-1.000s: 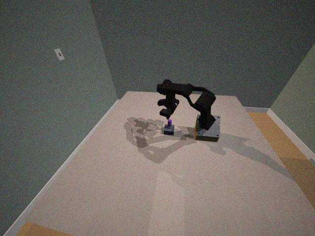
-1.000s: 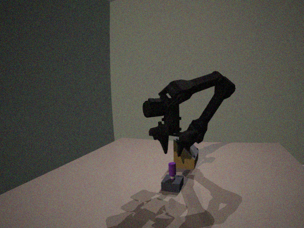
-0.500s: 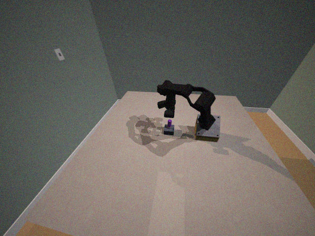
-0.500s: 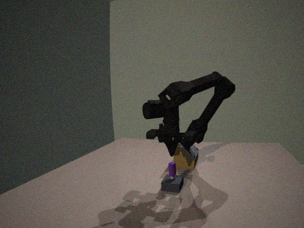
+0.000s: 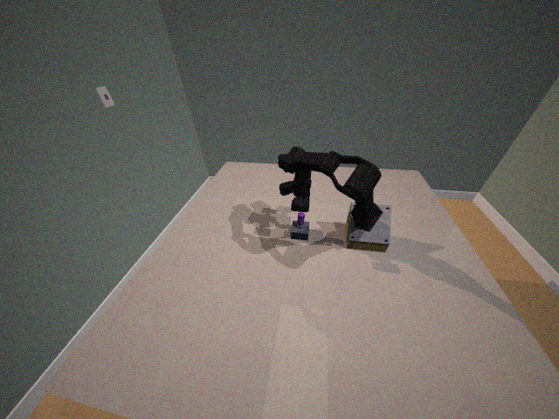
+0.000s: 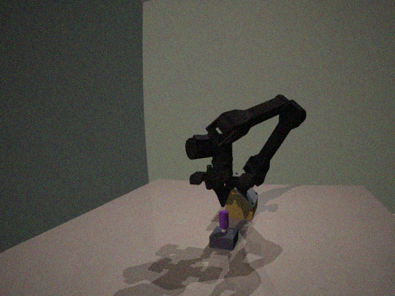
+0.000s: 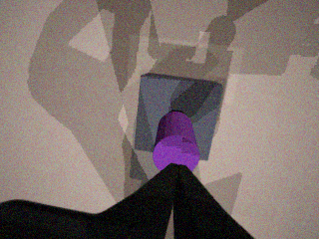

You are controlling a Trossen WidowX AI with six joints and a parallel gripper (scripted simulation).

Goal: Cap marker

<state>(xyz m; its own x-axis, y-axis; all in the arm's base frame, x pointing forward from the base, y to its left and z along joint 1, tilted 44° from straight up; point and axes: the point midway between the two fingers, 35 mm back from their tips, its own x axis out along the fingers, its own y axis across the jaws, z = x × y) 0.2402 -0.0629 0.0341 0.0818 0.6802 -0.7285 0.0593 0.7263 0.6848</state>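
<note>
A purple cap [image 5: 300, 219] [image 6: 223, 218] [image 7: 175, 141] sits on top of the marker, which stands upright in the grey-blue holder block [image 5: 299, 234] [image 6: 223, 239] [image 7: 152, 110]. A short pale stretch of the marker [image 6: 223, 229] shows between cap and block in the exterior view. My gripper [image 5: 300, 208] [image 6: 221, 203] [image 7: 176, 171] is shut and empty. It hangs directly above the cap with a small gap between fingertips and cap top.
The arm's base [image 5: 369, 234] [image 6: 239, 206] stands on a metal plate just right of and behind the block. The table's left edge [image 5: 135, 265] runs near the wall. An orange floor strip [image 5: 505, 252] lies to the right.
</note>
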